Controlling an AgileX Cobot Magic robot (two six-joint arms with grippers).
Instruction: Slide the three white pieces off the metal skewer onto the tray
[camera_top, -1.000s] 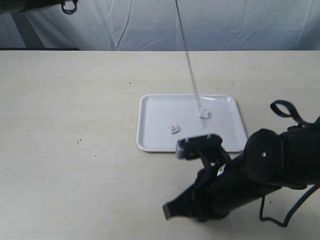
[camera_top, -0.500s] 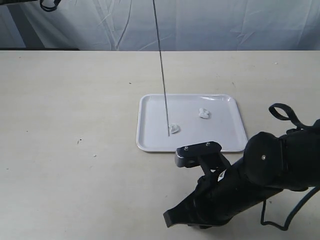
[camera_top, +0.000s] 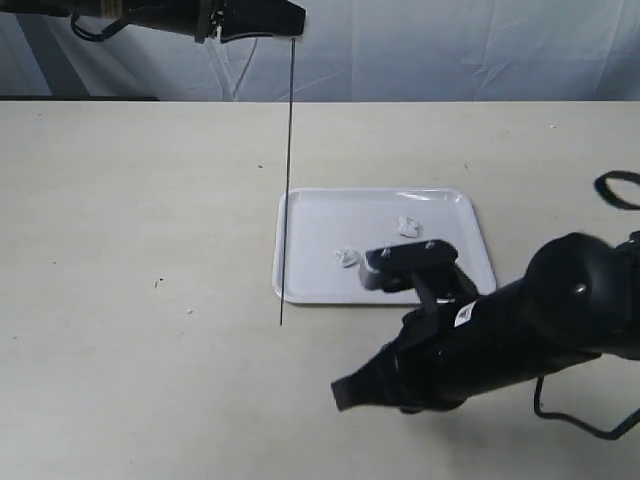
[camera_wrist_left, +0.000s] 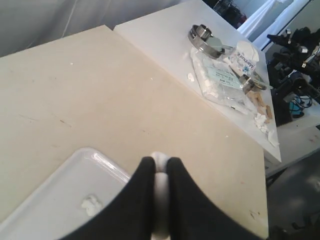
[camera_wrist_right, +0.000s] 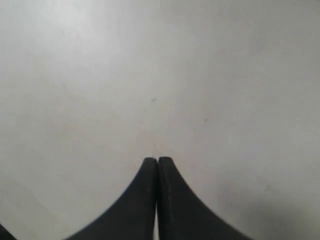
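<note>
On the tray (camera_top: 320, 215), we count two of the three white pieces (camera_top: 407, 226), and the metal skewer (camera_top: 286, 200) hangs bare and upright by the tray's left edge, pinched at its top by the left gripper (camera_top: 293, 18). We judge the job not done yet, as the third lump, which is not on the tray, most likely sits between the left fingers. Only the right wrist view shows the right gripper (camera_wrist_right: 158, 161) closed on nothing over the table (camera_wrist_right: 200, 75); only the left wrist view shows something white between the left fingers (camera_wrist_left: 142, 180).
</note>
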